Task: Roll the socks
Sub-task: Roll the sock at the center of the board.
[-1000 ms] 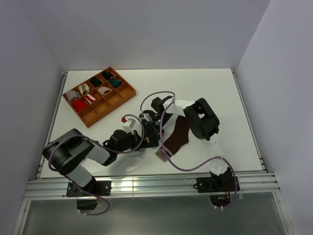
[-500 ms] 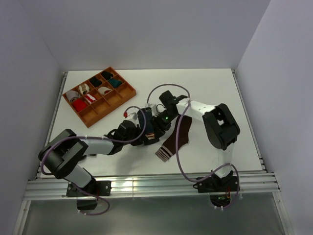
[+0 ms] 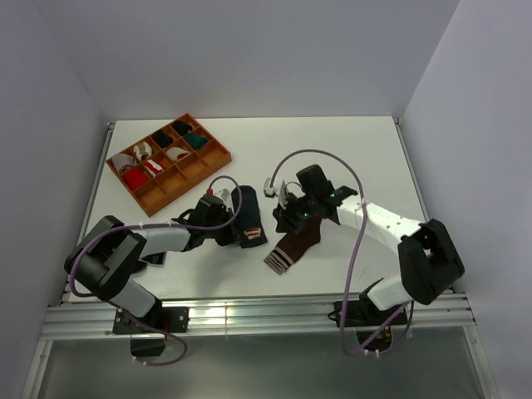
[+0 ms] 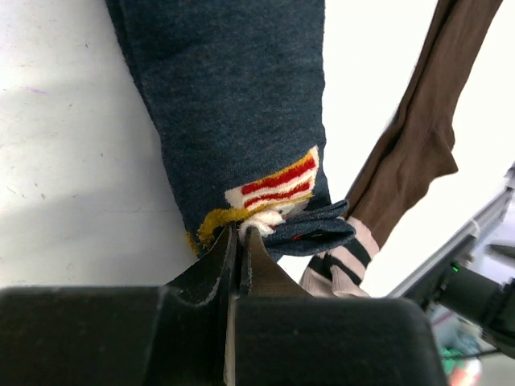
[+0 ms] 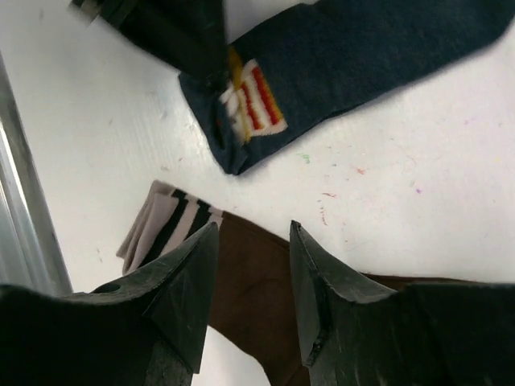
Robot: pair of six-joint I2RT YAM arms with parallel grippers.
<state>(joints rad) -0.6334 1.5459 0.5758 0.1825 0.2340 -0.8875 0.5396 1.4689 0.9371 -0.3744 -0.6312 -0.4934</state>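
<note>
Soft knit cloth under both tools. Clenched on the folded cuff of the navy sock [image 4: 233,104] with the thin black fingers of the left gripper [image 4: 240,235]; fine dark weave with a red, white and tan patch at the pinch; long and flat on the white table [image 3: 357,150], stretching away ahead of those tips. Just right of that grip, apart from the navy cuff: the pale, dark-striped cuff of the brown sock [image 4: 418,137], thin, smooth, bent at the heel. Parted and grasping nothing, low over the brown fabric: the black wedge-shaped fingers of the right gripper [image 5: 253,233]; ahead of them, the navy cuff and the left fingers. Well apart from both grippers: an orange divided tray [image 3: 189,184] of small bundles [image 3: 141,152].
</note>
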